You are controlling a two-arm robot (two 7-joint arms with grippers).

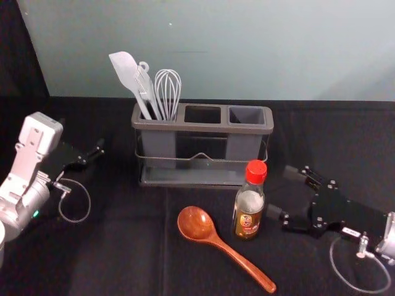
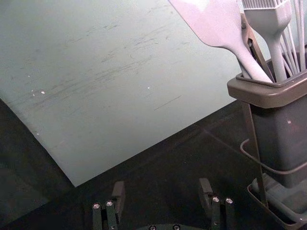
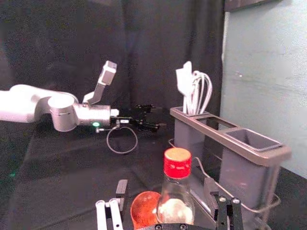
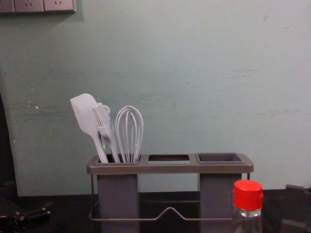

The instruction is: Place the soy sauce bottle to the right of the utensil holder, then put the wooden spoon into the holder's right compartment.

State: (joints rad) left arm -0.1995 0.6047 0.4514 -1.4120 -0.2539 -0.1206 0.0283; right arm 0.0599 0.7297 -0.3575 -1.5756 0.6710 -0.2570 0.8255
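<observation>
In the head view, my right gripper [image 1: 281,192] is open just right of the soy sauce bottle [image 1: 249,203], its fingertips pointing at it. The bottle stands upright in front of the holder's right part. From the right wrist view, the red-capped bottle [image 3: 176,187] rises between the spread fingers of the right gripper [image 3: 168,191], untouched. The wooden spoon [image 1: 227,245] lies left of the bottle, bowl toward the holder. The utensil holder [image 1: 203,128] has an empty right compartment [image 1: 247,115]. My left gripper [image 1: 99,150] is left of the holder; in the left wrist view the left gripper [image 2: 160,191] is open, holding nothing.
A white spatula [image 1: 125,71], a brush and a whisk [image 1: 168,92] stand in the holder's left compartment. A pale wall [image 1: 234,49] rises behind the dark table [image 1: 123,246]. Sockets [image 4: 36,6] are on the wall at the chest view's upper left.
</observation>
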